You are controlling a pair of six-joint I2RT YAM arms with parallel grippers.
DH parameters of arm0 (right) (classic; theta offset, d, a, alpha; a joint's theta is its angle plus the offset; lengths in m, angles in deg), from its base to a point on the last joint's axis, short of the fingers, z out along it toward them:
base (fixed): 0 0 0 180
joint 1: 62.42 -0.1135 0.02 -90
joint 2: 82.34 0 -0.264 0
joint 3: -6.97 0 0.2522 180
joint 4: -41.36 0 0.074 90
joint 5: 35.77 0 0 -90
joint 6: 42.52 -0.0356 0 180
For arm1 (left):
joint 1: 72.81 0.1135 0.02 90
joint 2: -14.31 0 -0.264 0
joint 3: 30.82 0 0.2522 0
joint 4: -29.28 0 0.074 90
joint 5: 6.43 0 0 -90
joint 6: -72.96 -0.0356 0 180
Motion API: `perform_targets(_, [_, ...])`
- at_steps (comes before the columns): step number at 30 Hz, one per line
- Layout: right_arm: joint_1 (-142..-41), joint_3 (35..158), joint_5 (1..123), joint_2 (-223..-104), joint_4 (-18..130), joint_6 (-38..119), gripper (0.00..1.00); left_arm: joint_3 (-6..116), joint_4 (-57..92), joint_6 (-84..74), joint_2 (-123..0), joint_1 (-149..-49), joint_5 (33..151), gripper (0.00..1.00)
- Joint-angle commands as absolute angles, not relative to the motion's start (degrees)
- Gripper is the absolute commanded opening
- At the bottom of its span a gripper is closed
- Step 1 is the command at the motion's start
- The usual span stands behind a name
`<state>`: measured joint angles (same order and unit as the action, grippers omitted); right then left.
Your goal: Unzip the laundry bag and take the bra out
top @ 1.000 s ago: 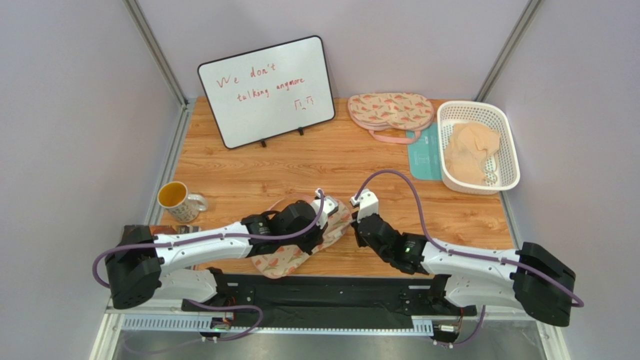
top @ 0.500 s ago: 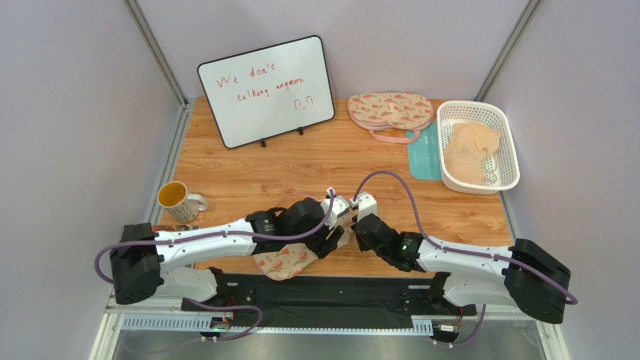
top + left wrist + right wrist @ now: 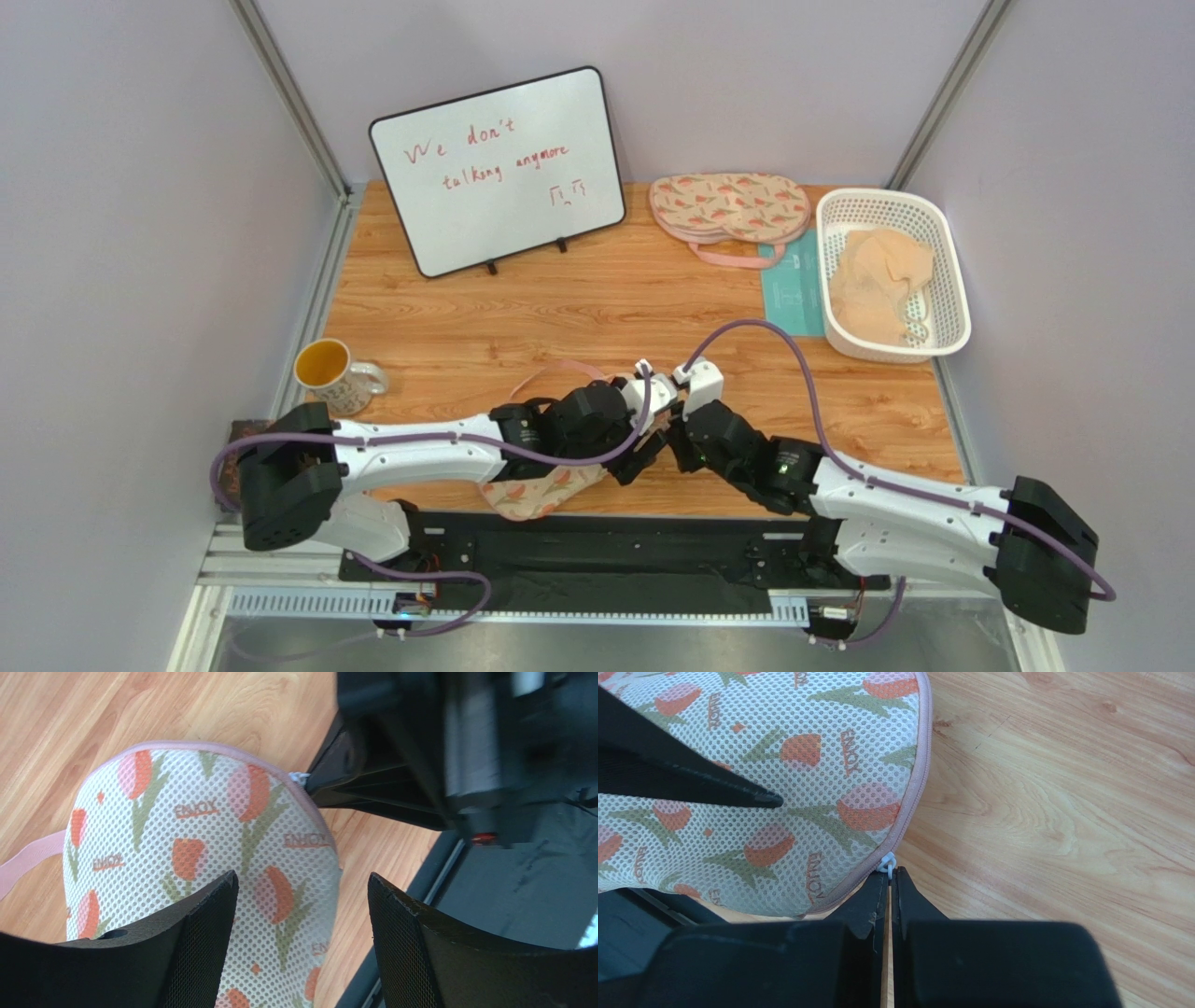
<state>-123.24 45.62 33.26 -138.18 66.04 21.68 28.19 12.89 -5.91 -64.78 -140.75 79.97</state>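
Right gripper (image 3: 890,875) is clenched tight, its tips meeting on the tiny white pull (image 3: 887,861) at the pink-trimmed rim of the bag (image 3: 773,777). It looks pinched, though only by the very tip. Left gripper (image 3: 302,877) is spread wide over the bag's mesh top, fingers (image 3: 203,945) either side of the tulip print, grasping nothing. Whether they press down on it I cannot tell. That bag lies right up at the near edge of the table (image 3: 1053,812), mostly under the left gripper and arm. What I can see of the zip is closed and no bra shows, so presumably it's inside.

First worry: with nothing pinning the bag, a tug on the pull would likely drag the whole soft thing along instead of running the slider. From where it sits, it could slide off the front.

Second: so slight a hold on so small a tab could slip free at the first resistance, especially round the curve of the rim.

Third: the two grippers are nearly touching, so a careless swing might knock one into the other.
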Motion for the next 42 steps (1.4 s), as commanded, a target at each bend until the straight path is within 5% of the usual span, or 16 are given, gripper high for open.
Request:
perform_targets(1, [-123.06, 44.38, 34.54, -134.56, 67.34, 19.53, 0.0, 26.71, 20.7, -7.29, -65.14, -142.32, 74.87, 0.75])
perform_targets(8, [-122.98, 44.29, 35.25, -133.15, 68.04, 19.18, 0.0, 27.14, 22.29, -7.64, -68.21, -142.59, 73.11, 0.73])
perform_targets(15, [-122.98, 44.2, 35.16, -132.62, 68.83, 19.18, 0.0, 26.45, 22.47, -6.85, -69.54, -143.21, 71.7, 0.52])
perform_targets(20, [-122.98, 44.11, 34.72, -132.0, 69.27, 18.92, 0.0, 25.3, 23.78, -6.41, -69.62, -143.82, 71.17, 0.49])
perform_targets(23, [-122.89, 44.02, 34.54, -132.09, 69.36, 18.83, 0.0, 24.69, 24.31, -6.32, -69.89, -144.0, 71.7, 0.33])
perform_targets(24, [-122.89, 44.02, 34.37, -132.0, 69.36, 18.74, 0.0, 24.51, 24.31, -6.32, -70.06, -144.17, 71.87, 0.17])
perform_targets(27, [-122.8, 44.02, 33.84, -132.18, 69.45, 18.91, 0.0, 23.99, 24.31, -6.41, -70.24, -144.17, 72.75, 0.0])
perform_targets(42, [-116.3, 44.55, 37.18, -134.11, 67.78, 21.28, 0.0, 15.9, 25.81, -7.11, -61.46, -145.66, 79.61, 0.0])
